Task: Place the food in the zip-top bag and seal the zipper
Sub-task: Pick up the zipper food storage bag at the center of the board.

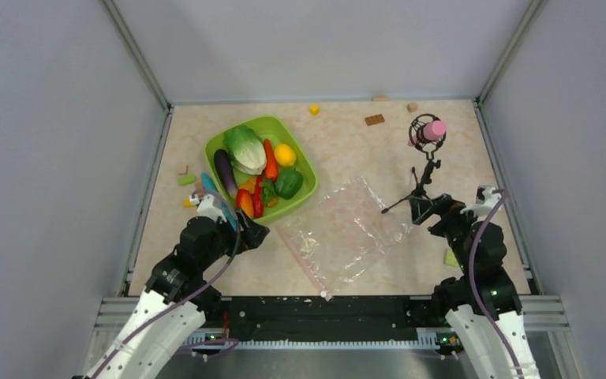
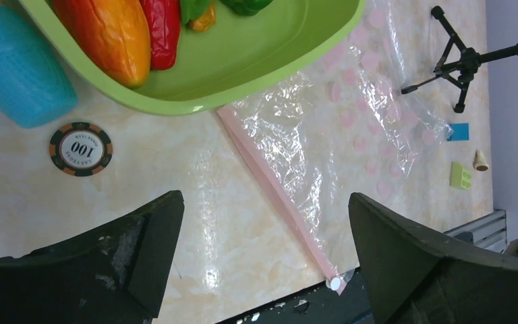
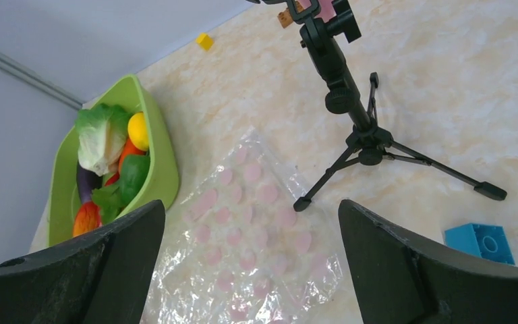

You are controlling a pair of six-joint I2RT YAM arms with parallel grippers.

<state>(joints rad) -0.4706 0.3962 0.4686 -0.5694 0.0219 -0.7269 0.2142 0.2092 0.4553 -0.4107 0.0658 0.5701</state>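
No step is complete: the food [image 1: 262, 162] lies wholly in the green tray [image 1: 306, 162]. The zip-top bag [image 1: 351, 229] lies flat and empty on the desk [image 1: 347, 146] just beside it, zipper [image 1: 304, 260] on its left side. The left fingers [image 2: 131, 260] and right fingers [image 3: 408, 260] stand spread wide, holding nothing. Only the left wrist view shows a poker chip [image 2: 81, 148]; both wrist views show a blue block [image 3: 479, 241].

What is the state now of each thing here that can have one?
zip-top bag: lying flat, empty
zipper: cannot tell whether sealed
food: in green tray, none bagged
left end effector: open, empty
right end effector: open, empty
tripod: standing upright
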